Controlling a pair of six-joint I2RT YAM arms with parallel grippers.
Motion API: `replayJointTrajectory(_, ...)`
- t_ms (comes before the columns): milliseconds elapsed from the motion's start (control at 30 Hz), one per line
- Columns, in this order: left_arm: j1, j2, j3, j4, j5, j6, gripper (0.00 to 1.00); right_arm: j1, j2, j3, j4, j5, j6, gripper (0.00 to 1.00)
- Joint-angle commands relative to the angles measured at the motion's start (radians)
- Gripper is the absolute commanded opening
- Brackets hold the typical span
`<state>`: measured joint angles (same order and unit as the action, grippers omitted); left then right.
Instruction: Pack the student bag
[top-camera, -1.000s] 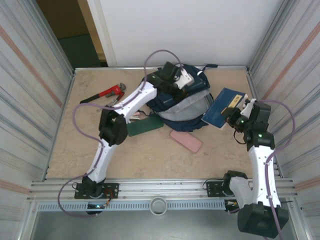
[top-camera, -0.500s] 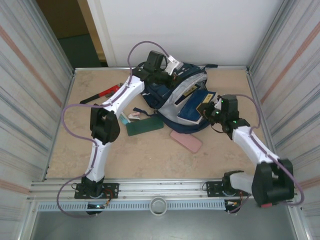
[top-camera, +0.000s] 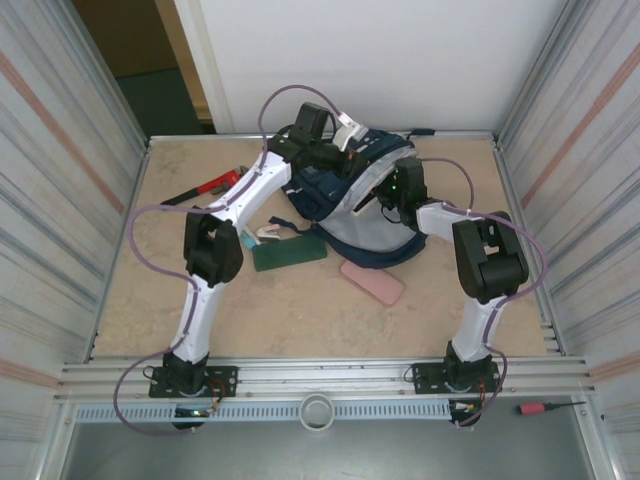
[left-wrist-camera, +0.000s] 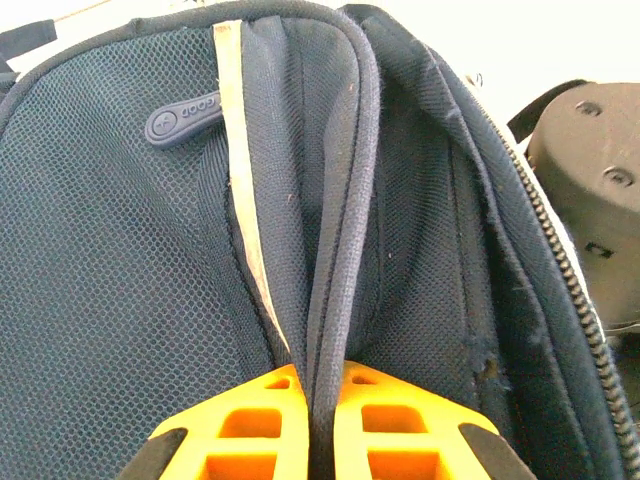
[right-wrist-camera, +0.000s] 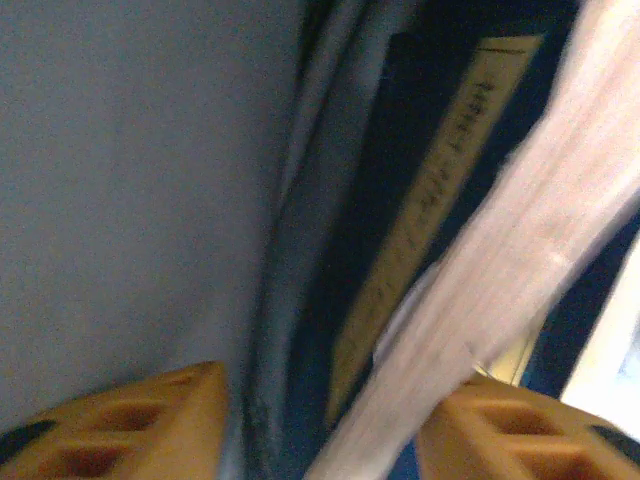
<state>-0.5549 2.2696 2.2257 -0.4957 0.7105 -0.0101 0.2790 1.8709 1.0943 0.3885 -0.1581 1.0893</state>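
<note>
Left hand (left-wrist-camera: 320, 385) pinches student bag (top-camera: 370, 238) rim; right hand (right-wrist-camera: 325, 400) inside opening.

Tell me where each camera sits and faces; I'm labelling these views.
Top external: above, behind the robot, looking down; left arm, right arm, large navy-blue fabric backpack.
Left wrist: on that wrist, facing backpack mesh; left gripper pinching a seam.
Right wrist: inside the backpack, facing a dark book with cream pages; right gripper open.
Shared: all show the backpack.

Red wrench (top-camera: 205, 188), green pouch (top-camera: 289, 252), pink case (top-camera: 372, 282)
</note>
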Motion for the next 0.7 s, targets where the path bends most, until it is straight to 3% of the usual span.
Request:
replayJointTrajectory(0,0.014,-0.009,0.069,0.112,0.058,-0.047,0.0,-0.023,-0.127,-0.061,-0.032,-0.042,-0.111,0.58)
replayJointTrajectory(167,0.022,0.017,0.06,0.163,0.017,-0.122,0.0,-0.072,-0.454,-0.252,-0.275,-0.117,-0.294,0.62)
replayJointTrajectory(333,-0.009,0.019,0.005,0.169,-0.076,-0.115,0.0,-0.172,-0.678,-0.423,-0.459,0.005,-0.35,0.68)
replayJointTrajectory(400,-0.028,0.018,0.0,0.14,-0.141,-0.097,0.17,-0.249,-0.673,-0.456,-0.456,0.014,-0.326,0.71)
replayJointTrajectory(500,-0.032,-0.019,0.012,0.0,-0.257,-0.008,0.55,-0.28,-0.629,-0.465,-0.403,-0.01,-0.308,0.76)
replayJointTrajectory(600,0.029,-0.181,-0.246,0.069,-0.412,-0.06,0.71,-0.236,-0.571,-0.437,-0.384,-0.007,-0.328,0.76)
replayJointTrajectory(667,0.112,-0.301,-0.498,0.232,-0.352,-0.206,0.75,-0.209,-0.524,-0.427,-0.366,0.02,-0.34,0.74)
